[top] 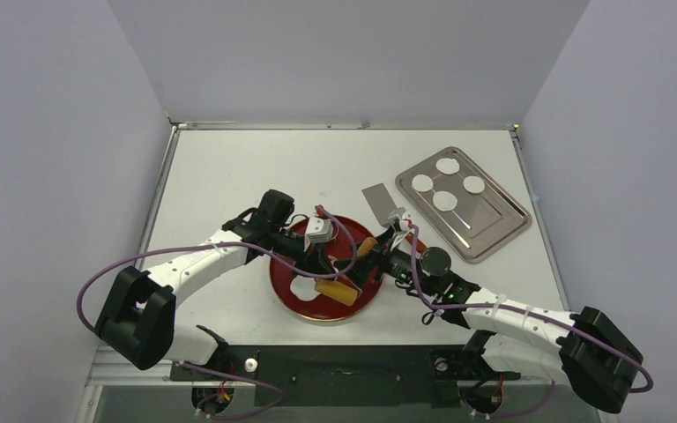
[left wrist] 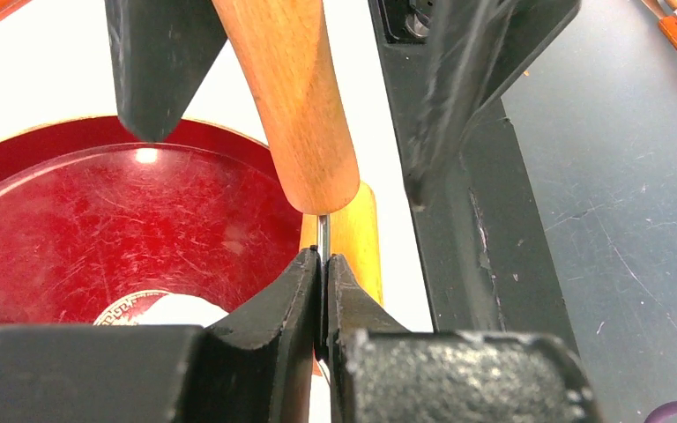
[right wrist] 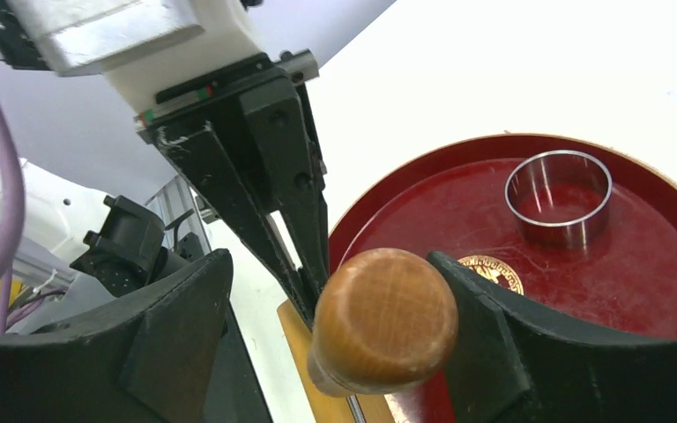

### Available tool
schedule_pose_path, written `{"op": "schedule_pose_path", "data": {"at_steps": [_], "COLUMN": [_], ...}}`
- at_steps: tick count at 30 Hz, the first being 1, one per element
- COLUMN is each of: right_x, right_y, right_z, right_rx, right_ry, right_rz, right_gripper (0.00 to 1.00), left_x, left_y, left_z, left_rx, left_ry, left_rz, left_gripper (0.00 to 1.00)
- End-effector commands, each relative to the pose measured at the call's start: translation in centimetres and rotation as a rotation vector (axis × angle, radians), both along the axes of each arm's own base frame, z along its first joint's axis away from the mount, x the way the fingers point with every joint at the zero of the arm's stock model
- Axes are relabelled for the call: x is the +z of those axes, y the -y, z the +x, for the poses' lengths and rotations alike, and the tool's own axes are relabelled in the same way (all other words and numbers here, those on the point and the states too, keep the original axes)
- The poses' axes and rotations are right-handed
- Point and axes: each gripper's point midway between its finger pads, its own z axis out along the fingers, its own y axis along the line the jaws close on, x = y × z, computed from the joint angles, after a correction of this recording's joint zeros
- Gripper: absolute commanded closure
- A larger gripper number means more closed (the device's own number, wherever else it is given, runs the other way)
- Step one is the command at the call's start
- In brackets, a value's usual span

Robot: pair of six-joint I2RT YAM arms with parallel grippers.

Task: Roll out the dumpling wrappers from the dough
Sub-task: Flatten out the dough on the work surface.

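A wooden rolling pin (right wrist: 383, 317) stands between the fingers of my open right gripper (right wrist: 326, 264). Its right finger (right wrist: 476, 326) is against the pin and the left finger stands well clear. In the top view the pin (top: 366, 248) hangs over the red round tray (top: 282, 291). My left gripper (left wrist: 322, 256) is shut on the pin's thin metal rod, between its handle and its yellow roller. White dough (top: 301, 286) lies on the red tray (left wrist: 97, 229). Several round dumpling wrappers (top: 445, 201) rest on a steel tray (top: 494, 233).
A steel ring cutter (right wrist: 557, 194) sits on the red tray (right wrist: 652, 264). A flat metal scraper (top: 377, 203) lies between the red tray and the steel tray. The black base rail (left wrist: 485, 229) runs along the table's near edge.
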Motion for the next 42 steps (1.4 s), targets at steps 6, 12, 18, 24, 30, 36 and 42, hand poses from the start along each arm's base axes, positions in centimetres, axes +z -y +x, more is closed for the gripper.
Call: {"op": "schedule_pose_path", "data": {"at_steps": [6,12,18,24,30,36,42], "right_x": [1.1,0.4,0.5,0.0,-1.2,-1.6,-0.3], "right_y": [-0.8,-1.5,-1.3,0.4,3.0,1.4,-2.4], "right_z": [-2.5,-2.6,-2.3,-0.2,3.0,3.8,4.8], "right_rx": [0.177,0.212,0.187,0.020,-0.265,-0.345,-0.343], "right_ry": [0.045,0.033,0.039,0.009,-0.048,-0.058,-0.089], "right_rz": [-0.038,-0.050,-0.052,-0.069,-0.070,-0.126,-0.121], "right_gripper": [0.44,0.52,1.00,1.00,1.00,1.00,1.00], "left_x": [3.1,3.1,3.0,3.2,4.5,6.8,3.5], "left_y": [0.8,0.8,0.7,1.2,0.3,-1.1,-10.0], "left_z": [0.2,0.0,0.0,1.6,6.7,7.8,14.2], "left_rx": [-0.038,-0.043,-0.045,0.026,0.248,0.328,0.845], "left_ry": [0.054,0.047,0.044,0.046,0.023,-0.008,-0.003], "left_rz": [-0.086,-0.090,-0.086,-0.066,-0.038,-0.049,0.229], "left_gripper": [1.00,1.00,1.00,0.97,0.66,0.61,0.56]}}
